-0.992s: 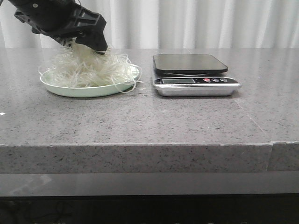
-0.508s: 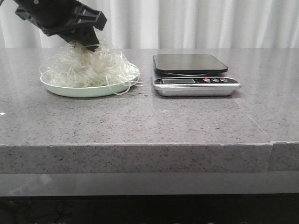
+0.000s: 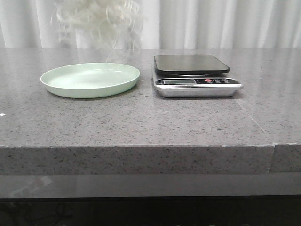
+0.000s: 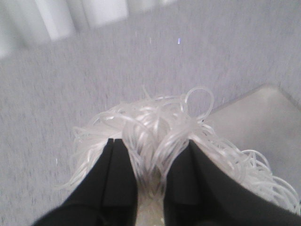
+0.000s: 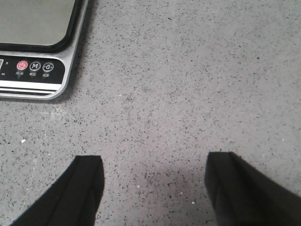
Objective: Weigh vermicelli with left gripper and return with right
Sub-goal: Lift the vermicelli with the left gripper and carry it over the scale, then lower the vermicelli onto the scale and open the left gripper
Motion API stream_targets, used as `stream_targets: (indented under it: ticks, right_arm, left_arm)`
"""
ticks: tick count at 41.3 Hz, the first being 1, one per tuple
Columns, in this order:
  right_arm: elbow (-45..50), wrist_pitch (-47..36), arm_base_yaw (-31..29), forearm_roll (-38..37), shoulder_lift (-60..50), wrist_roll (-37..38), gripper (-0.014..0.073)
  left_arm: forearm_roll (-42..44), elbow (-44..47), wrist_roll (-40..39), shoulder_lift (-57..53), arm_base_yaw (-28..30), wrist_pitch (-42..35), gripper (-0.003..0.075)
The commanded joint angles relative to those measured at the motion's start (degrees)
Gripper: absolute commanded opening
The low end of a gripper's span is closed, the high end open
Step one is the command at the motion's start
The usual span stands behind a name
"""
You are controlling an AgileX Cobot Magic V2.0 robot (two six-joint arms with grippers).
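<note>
The vermicelli (image 3: 99,21), a mound of thin white strands, hangs in the air above the pale green plate (image 3: 90,80), its top cut off by the front view's edge. In the left wrist view my left gripper (image 4: 150,150) is shut on the vermicelli (image 4: 155,127), strands bulging round both black fingers. The plate lies bare on the counter. The scale (image 3: 195,75), with a black platform and silver base, stands right of the plate; its corner shows in the left wrist view (image 4: 263,122). My right gripper (image 5: 155,162) is open and empty high above the counter.
The grey speckled stone counter (image 3: 150,122) runs to a front edge low in the front view. White curtains (image 3: 211,23) hang behind it. A seam crosses the counter at the right.
My left gripper has lifted the vermicelli up off the plate and partly out of the top of the front view. The plate is now bare. The scale has not moved.
</note>
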Motion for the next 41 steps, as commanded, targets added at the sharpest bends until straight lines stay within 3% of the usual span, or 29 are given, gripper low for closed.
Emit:
stream_targets:
  ticks: [1, 9, 18, 31, 35, 41]
  right_arm:
    - [-1.9, -3.8, -0.2, 0.0, -0.3, -0.3, 0.0556]
    - [-1.9, -3.8, -0.2, 0.0, -0.3, -0.3, 0.0556]
    - [-1.9, -3.7, -0.2, 0.0, -0.3, -0.3, 0.0556]
    - [-1.9, -3.7, -0.2, 0.0, -0.3, -0.3, 0.0556]
    - [-1.9, -3.7, -0.2, 0.0, -0.3, -0.3, 0.0556]
    - [-1.9, -3.7, -0.2, 0.0, -0.3, -0.3, 0.0556]
  left_arm:
    - [-0.7, -4.3, -0.3, -3.4, -1.9, -8.1, 0.0145]
    - [-0.5, -7.8, -0.3, -0.8, -7.5, -14.6, 0.0145]
    - [-0.4, -14.6, -0.3, 7.7, -12.7, -14.9, 0.0145]
    - [-0.8, -16.9, -0.3, 16.5, -13.9, -18.0, 0.0158]
    - [-0.8, -16.9, -0.3, 17.4, -13.9, -16.5, 0.0249]
    - [-0.8, -17.0, -0.3, 17.2, -13.9, -15.6, 0.0461]
